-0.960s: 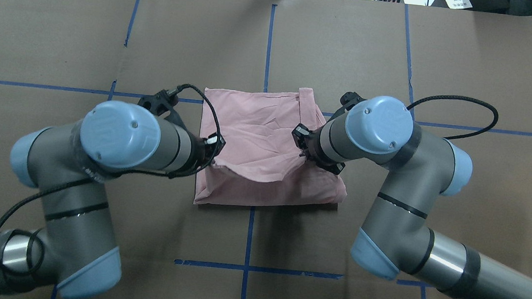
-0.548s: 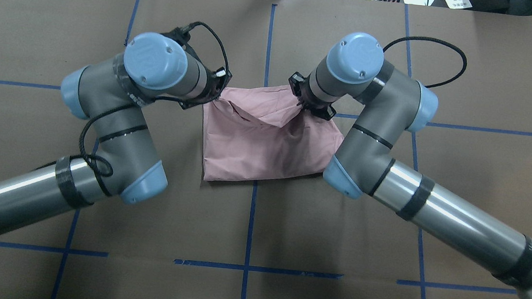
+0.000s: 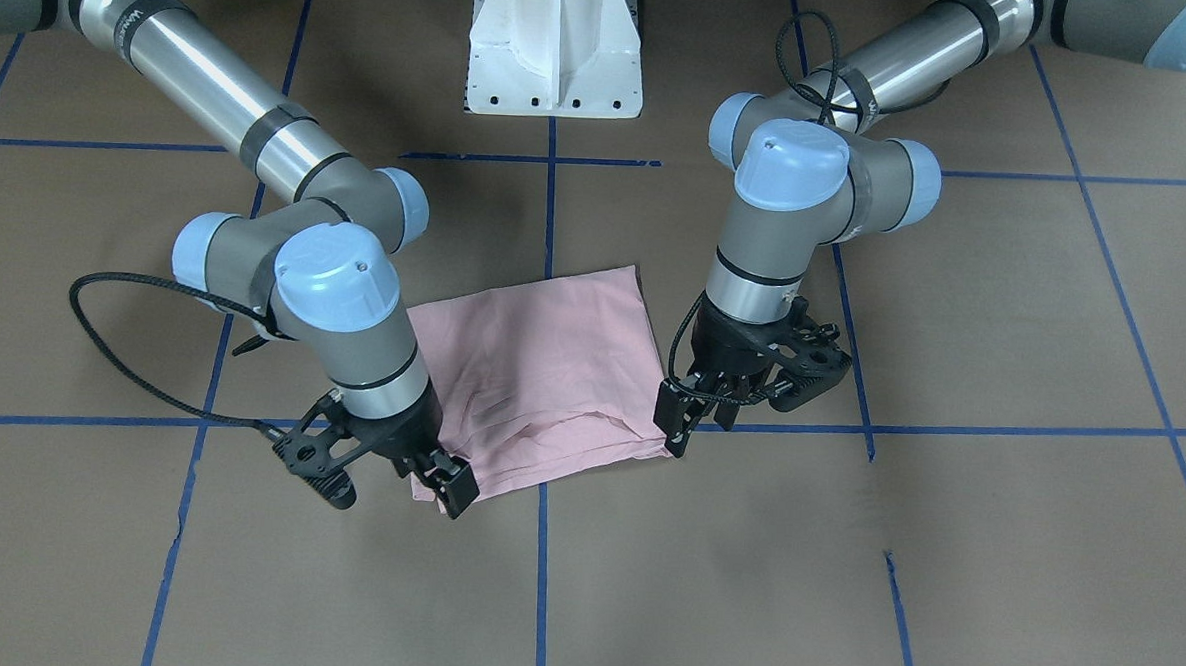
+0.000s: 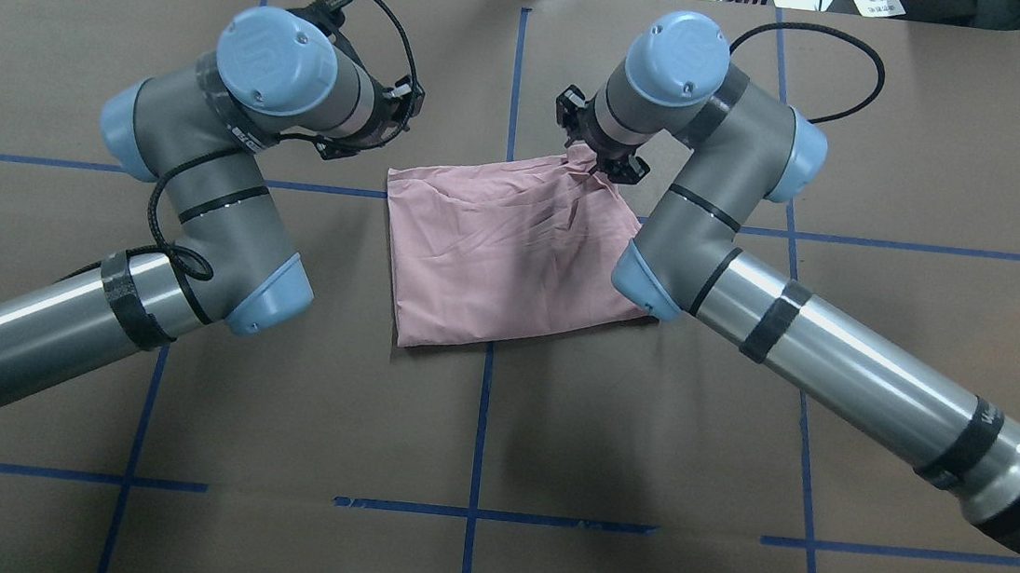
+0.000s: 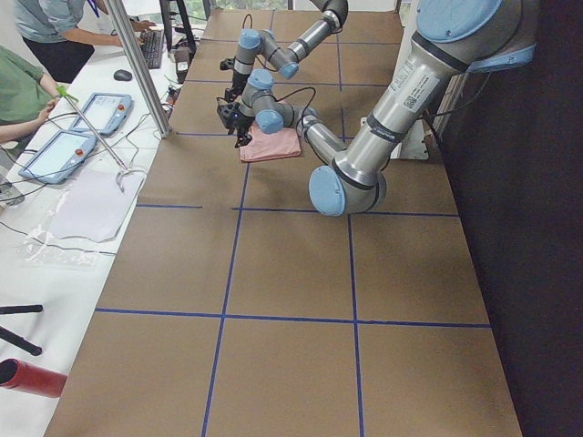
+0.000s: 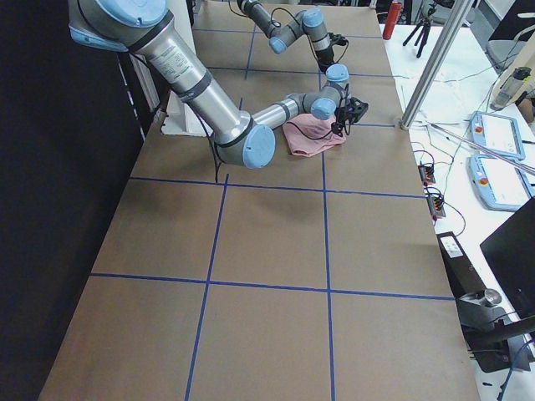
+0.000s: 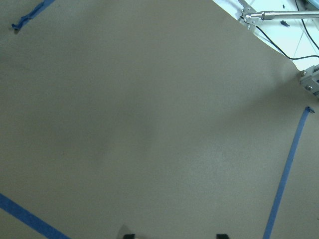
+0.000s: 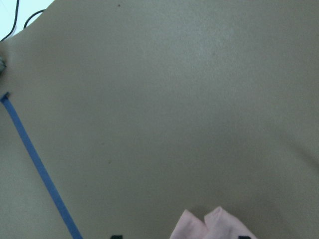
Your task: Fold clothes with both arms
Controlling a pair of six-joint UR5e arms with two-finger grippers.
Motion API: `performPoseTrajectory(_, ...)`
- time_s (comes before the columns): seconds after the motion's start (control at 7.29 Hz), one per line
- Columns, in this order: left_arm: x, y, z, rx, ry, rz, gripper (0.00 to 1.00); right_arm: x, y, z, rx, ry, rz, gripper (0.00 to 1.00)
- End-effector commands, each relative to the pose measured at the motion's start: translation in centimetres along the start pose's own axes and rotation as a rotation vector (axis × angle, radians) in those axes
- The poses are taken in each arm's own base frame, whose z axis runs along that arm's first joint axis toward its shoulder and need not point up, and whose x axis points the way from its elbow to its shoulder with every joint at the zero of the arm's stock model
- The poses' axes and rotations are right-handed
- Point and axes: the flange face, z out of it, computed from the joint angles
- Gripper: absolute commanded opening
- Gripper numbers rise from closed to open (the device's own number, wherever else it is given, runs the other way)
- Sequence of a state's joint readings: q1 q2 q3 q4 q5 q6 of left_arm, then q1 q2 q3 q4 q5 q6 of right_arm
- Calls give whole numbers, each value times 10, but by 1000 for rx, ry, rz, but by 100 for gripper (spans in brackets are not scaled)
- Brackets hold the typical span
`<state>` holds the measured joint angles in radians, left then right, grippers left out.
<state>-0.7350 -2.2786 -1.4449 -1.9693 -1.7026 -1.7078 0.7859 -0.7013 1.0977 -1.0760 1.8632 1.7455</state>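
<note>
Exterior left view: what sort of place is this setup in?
Probably a robotics lab: a table covered in brown paper and marked with blue tape lines, control tablets on a side bench, and a person working alongside.

i see the brown-papered desk (image 4: 319, 427) gridded with blue tape lines (image 4: 516, 91); on the white side desk (image 5: 46, 300) lie two tablets (image 5: 100, 111) and a red cylinder (image 5: 32, 378), with two people (image 5: 18, 91) beside it.

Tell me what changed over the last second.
The near edge of the T-shirt was carried over to its far edge. The left gripper then let go and moved clear, open. The right gripper is now at the far corner, opening. The table is unchanged.
</note>
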Motion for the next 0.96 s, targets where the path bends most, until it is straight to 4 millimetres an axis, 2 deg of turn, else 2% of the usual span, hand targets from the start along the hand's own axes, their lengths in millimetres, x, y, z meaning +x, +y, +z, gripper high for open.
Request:
performPoseTrajectory(0.0, -2, -8, -7, -29, 0, 73, 100, 2, -51, -18, 0, 5, -123, 100)
performPoseTrajectory(0.14, -13, -30, -30, -85, 17, 132, 100, 14, -101, -38, -39, 44, -181, 100)
performPoseTrajectory(0.27, -53, -58, -64, -96, 38, 227, 100, 37, -151, -67, -63, 84, -278, 100)
performPoseTrajectory(0.41, -87, -99, -91, -88, 31, 350, 100, 84, -199, -94, -57, 146, -382, 100)
performPoseTrajectory(0.55, -132, -135, -106, -75, -12, 458, 100, 145, -244, -120, -57, 204, -519, 100)
performPoseTrajectory(0.82, -228, -220, -138, -85, -87, 657, 100, 286, -331, -197, -139, 264, -730, 100)
